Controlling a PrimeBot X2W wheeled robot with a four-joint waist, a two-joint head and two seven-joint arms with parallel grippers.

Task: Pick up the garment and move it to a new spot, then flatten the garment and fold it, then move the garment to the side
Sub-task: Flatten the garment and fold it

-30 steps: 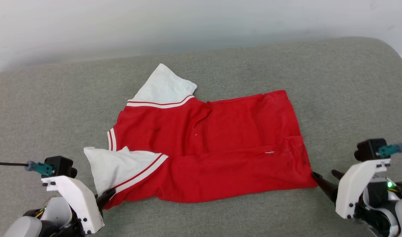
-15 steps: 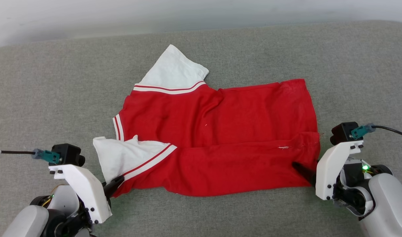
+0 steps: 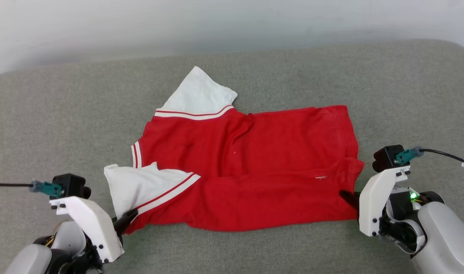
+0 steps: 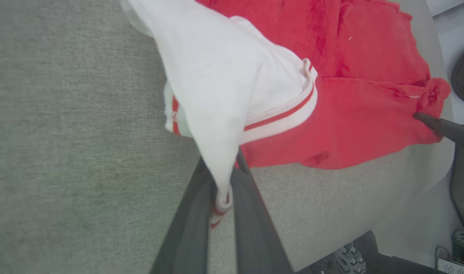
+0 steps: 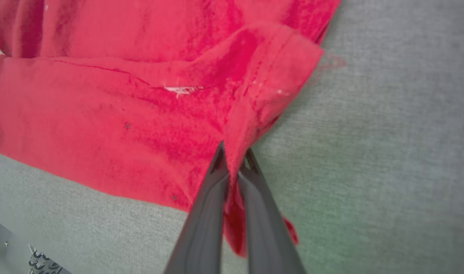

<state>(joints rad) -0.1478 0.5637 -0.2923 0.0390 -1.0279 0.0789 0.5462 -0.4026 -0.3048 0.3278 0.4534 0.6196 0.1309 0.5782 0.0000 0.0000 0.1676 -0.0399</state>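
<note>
The garment (image 3: 247,171), a red shirt with white striped-trim sleeves, lies partly folded lengthwise on the grey surface. My left gripper (image 3: 130,217) is shut on the near white sleeve (image 4: 224,87), whose tip is pinched between the dark fingers (image 4: 251,213). At the shirt's near right corner my right gripper (image 3: 345,195) is shut on the red hem; the right wrist view shows the cloth (image 5: 140,114) gathered into the closed fingers (image 5: 209,205). The far sleeve (image 3: 199,93) lies spread toward the back.
The grey fabric surface (image 3: 64,125) extends widely on all sides of the shirt, ending at a pale wall (image 3: 216,23) behind. Its rounded right corner (image 3: 456,53) is near the frame edge.
My right gripper moved in onto the shirt's near right corner and closed on the hem. The left gripper kept its hold on the sleeve. The head camera shifted a little.
</note>
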